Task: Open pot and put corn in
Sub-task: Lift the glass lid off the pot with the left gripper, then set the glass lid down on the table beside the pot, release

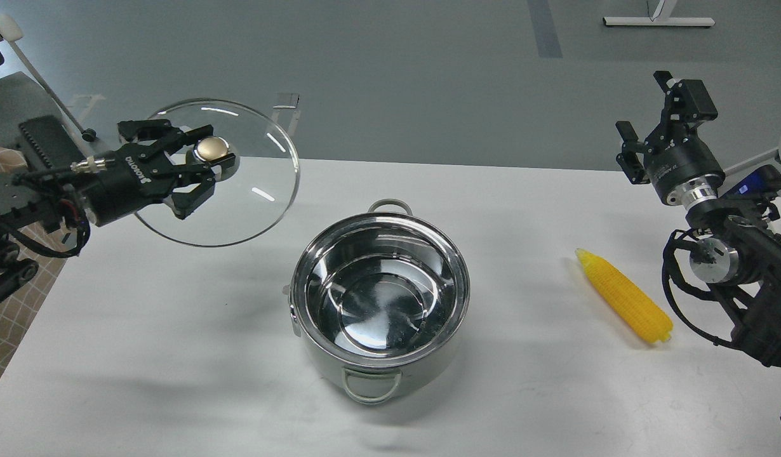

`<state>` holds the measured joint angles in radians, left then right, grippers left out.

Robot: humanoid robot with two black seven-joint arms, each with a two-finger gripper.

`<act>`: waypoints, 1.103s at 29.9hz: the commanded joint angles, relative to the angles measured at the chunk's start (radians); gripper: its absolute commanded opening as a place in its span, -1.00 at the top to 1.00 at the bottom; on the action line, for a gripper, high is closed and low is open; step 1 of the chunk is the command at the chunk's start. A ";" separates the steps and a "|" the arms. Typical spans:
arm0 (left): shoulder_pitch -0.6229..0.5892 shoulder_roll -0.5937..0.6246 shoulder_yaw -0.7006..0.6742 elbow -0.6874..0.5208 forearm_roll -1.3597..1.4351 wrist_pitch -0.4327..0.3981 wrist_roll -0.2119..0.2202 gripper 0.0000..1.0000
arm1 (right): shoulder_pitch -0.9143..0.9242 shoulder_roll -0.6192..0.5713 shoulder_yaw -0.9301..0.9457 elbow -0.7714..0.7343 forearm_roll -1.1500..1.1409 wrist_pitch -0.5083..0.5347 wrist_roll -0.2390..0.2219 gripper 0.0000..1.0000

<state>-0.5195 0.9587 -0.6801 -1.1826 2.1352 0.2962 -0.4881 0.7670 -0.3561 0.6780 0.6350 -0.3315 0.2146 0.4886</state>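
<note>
The shiny steel pot (379, 298) stands uncovered in the middle of the white table (174, 355), its mirror-like inside empty. My left gripper (200, 166) is shut on the gold knob of the round glass lid (257, 190) and holds it in the air above the table's far left corner, well left of the pot. The yellow corn (624, 296) lies on the table to the right of the pot, its pointed end toward the far side. My right gripper (644, 117) is open and empty, raised above the table's far right edge, beyond the corn.
A grey chair (9, 95) and a checked beige cloth (3, 304) are off the table's left side. The grey floor lies beyond the far edge.
</note>
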 commanded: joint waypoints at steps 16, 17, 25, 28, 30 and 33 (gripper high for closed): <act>0.096 -0.291 0.040 0.402 -0.255 0.060 -0.001 0.91 | -0.014 0.005 0.000 0.000 0.000 0.000 0.000 -1.00; 0.096 -0.313 0.040 0.437 -0.262 0.075 -0.001 0.91 | -0.015 0.005 -0.002 0.000 0.000 0.000 0.000 -1.00; 0.096 -0.432 0.040 0.619 -0.296 0.181 -0.001 0.89 | -0.021 0.002 0.000 0.002 0.000 0.000 0.000 -1.00; 0.095 -0.446 0.040 0.640 -0.299 0.182 -0.001 0.85 | -0.021 0.002 0.000 0.002 0.000 0.000 0.000 -1.00; 0.096 -0.446 0.040 0.643 -0.313 0.182 -0.001 0.74 | -0.021 0.002 -0.002 0.002 0.000 0.000 0.000 -1.00; 0.096 -0.446 0.050 0.644 -0.331 0.182 -0.001 0.61 | -0.021 0.003 -0.002 0.002 0.000 0.000 0.000 -1.00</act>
<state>-0.4237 0.5135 -0.6391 -0.5410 1.8172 0.4784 -0.4886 0.7456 -0.3540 0.6775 0.6368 -0.3314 0.2147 0.4887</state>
